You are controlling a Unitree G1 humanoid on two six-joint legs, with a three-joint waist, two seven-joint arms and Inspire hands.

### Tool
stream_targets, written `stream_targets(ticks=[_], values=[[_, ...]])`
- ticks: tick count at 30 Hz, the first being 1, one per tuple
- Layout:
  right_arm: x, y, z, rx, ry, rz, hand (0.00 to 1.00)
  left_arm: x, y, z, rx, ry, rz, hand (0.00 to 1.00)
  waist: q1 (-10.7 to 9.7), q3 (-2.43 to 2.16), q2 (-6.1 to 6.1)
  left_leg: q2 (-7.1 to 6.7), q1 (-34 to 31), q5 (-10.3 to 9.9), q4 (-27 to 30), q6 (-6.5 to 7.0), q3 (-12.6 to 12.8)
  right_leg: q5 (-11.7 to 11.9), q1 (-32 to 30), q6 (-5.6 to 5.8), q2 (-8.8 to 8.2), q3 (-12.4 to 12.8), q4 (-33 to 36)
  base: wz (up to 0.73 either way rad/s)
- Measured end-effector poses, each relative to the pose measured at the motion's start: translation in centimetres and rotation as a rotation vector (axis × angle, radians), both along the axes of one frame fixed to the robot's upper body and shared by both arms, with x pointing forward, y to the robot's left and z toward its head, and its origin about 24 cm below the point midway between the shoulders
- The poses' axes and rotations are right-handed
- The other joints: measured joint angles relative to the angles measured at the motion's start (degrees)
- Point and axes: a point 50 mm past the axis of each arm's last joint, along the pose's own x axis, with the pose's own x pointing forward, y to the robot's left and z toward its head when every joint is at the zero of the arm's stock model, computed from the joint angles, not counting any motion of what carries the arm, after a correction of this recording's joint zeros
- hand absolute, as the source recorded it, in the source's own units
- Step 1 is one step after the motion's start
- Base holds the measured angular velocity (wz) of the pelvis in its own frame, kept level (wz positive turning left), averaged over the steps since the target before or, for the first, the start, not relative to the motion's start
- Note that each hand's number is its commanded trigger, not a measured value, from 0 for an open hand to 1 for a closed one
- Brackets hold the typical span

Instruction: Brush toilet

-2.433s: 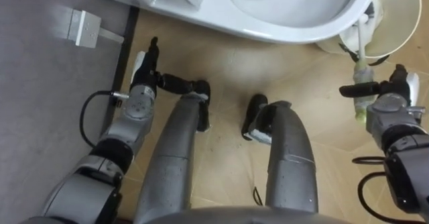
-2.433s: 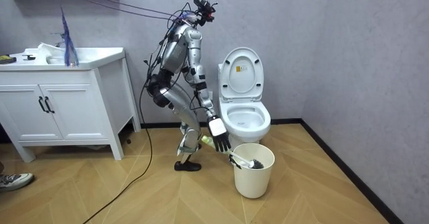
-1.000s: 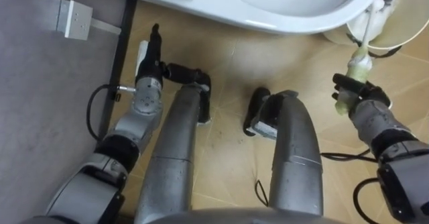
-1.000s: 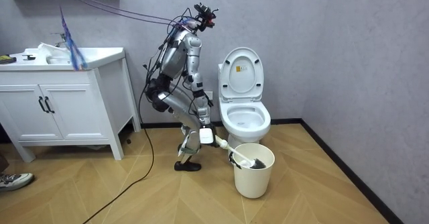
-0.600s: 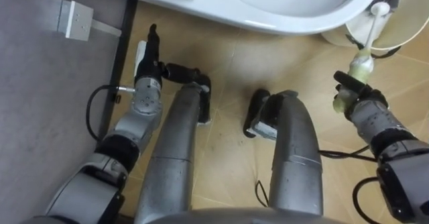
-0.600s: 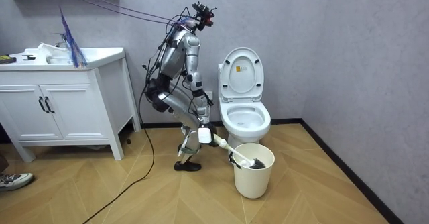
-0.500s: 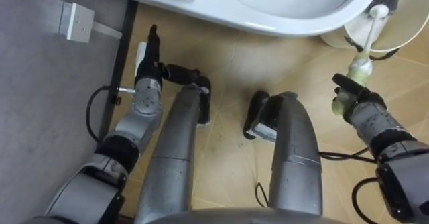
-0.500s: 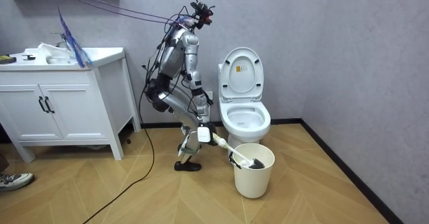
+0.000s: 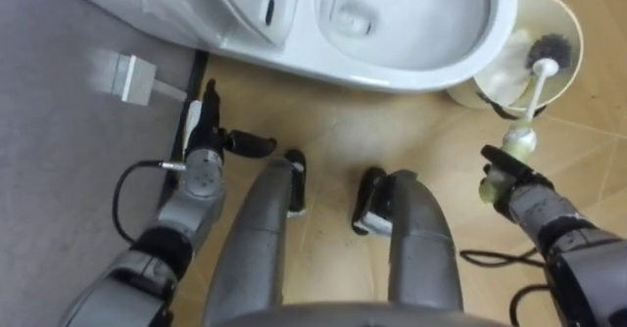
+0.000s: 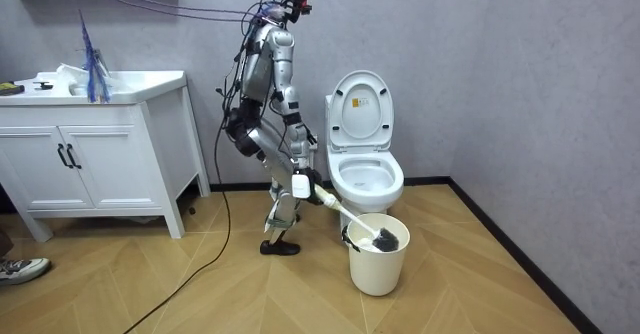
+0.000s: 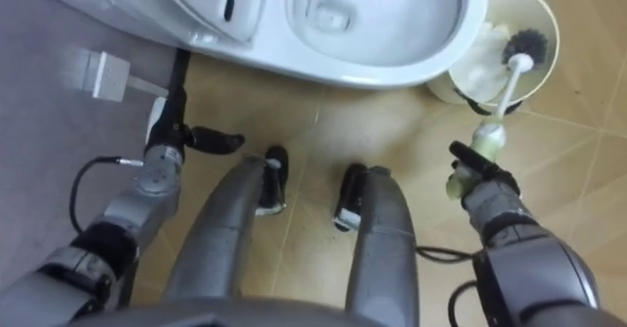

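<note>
Now, the right hand is clenched round the brush handle, with the dark bristle head down inside the bucket, next to something white. The toilet bowl just beside it lies open, and the left hand hangs straight-fingered near the wall.

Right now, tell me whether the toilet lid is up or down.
Up: the toilet lid stands raised behind the open bowl in the room view.
</note>
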Motion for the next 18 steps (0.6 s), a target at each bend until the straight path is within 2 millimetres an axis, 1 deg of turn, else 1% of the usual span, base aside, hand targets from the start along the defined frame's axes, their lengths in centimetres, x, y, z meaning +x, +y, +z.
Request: stream_targets(ticks=[2, 3, 4, 6, 8, 9, 11, 13, 14, 15, 16, 18], values=[[-1.2, 0.0, -0.6, 0.012, 0.02, -0.015, 1.0, -1.1, 0.8, -0.6, 0.018, 0.028, 0.013, 0.0, 0.01, -0.28, 0.02, -0.03, 4.34, -0.01, -2.6, 0.03, -0.02, 0.14, 4.4, 0.3, 0.13, -0.4, -2.75, 0.0], [-1.5, 0.1, -0.8, 0.02, 0.021, -0.026, 1.0, -1.8, 1.3, -1.0, 0.021, 0.046, 0.031, 0.0, 0.01, -0.79, -0.01, 0.02, 6.28, 0.0, -3.88, 0.05, -0.02, 0.28, 6.32, 0.55, 0.45, -0.28, -4.2, 0.0], [-1.8, 0.1, -0.9, 0.022, 0.028, -0.03, 1.0, -2.1, 1.5, -1.2, 0.024, 0.056, 0.037, 0.0, 0.05, -1.04, -0.01, 0.05, 7.15, 0.0, -4.46, 0.05, -0.03, 0.33, 7.25, 0.65, 0.62, -0.21, -4.95, -0.04], [-2.6, -0.1, -1.3, 0.023, 0.046, -0.043, 1.0, -3.0, 2.0, -1.7, 0.035, 0.079, 0.044, 0.0, -0.01, -1.26, -0.05, 0.08, 10.45, 0.01, -6.3, 0.05, -0.07, 0.54, 10.58, 0.91, 0.83, -0.33, -7.02, -0.02], [-3.8, -0.4, -1.7, 0.033, 0.061, -0.086, 1.0, -4.0, 2.4, -2.1, 0.053, 0.101, 0.021, 0.0, -0.1, -1.44, -0.09, 0.09, 15.24, 0.11, -9.14, 0.15, -0.3, 0.99, 15.68, 1.09, 0.82, -1.32, -10.32, 0.04], [-4.2, -0.4, -1.8, 0.032, 0.066, -0.093, 1.0, -4.2, 2.5, -2.2, 0.057, 0.103, 0.015, 0.0, -0.15, -1.45, -0.12, 0.07, 16.48, 0.14, -9.83, 0.17, -0.36, 1.04, 17.01, 1.17, 0.87, -1.44, -11.08, 0.07], [-5.4, -0.8, -2.1, 0.019, 0.081, -0.111, 1.0, -5.1, 2.8, -2.3, 0.056, 0.11, -0.004, 0.0, -0.29, -1.72, -0.2, 0.03, 20.67, 0.21, -12.32, 0.28, -0.57, 1.36, 21.66, 1.67, 1.11, -1.97, -14.32, 0.07], [-6.0, -1.0, -2.2, -0.021, 0.092, -0.078, 1.0, -5.5, 3.2, -2.4, 0.052, 0.112, 0.0, 0.0, -0.32, -1.8, -0.28, -0.04, 22.99, 0.26, -13.8, 0.36, -0.66, 1.58, 24.37, 1.97, 1.24, -2.35, -16.25, 0.07], [-6.4, -1.1, -2.3, -0.043, 0.106, -0.048, 1.0, -6.2, 3.5, -2.7, 0.043, 0.129, 0.01, 0.0, -0.35, -1.91, -0.29, -0.02, 24.98, 0.34, -15.14, 0.46, -0.67, 1.86, 26.57, 2.21, 1.43, -2.72, -17.98, 0.05], [-6.7, -1.1, -2.3, -0.05, 0.11, -0.033, 1.0, -6.4, 3.7, -2.7, 0.038, 0.13, 0.016, 0.0, -0.51, -2.05, -0.36, 0.01, 25.91, 0.36, -15.83, 0.47, -0.7, 2.04, 27.58, 2.36, 1.69, -2.69, -18.93, 0.0], [-7.1, -0.9, -2.4, -0.068, 0.116, 0.007, 1.0, -7.1, 4.0, -2.8, 0.037, 0.134, 0.024, 0.0, -0.64, -2.45, -0.64, -0.04, 27.85, 0.43, -17.03, 0.53, -0.69, 2.3, 29.48, 2.52, 1.76, -2.86, -20.59, 0.0], [-7.9, -0.8, -2.5, -0.124, 0.141, 0.103, 1.0, -8.8, 4.4, -2.9, 0.054, 0.148, 0.02, 0.0, -0.67, -2.73, -0.82, 0.12, 31.21, 0.51, -18.48, 0.6, -0.47, 2.7, 33.6, 2.96, 2.07, -2.89, -23.54, 0.02]])
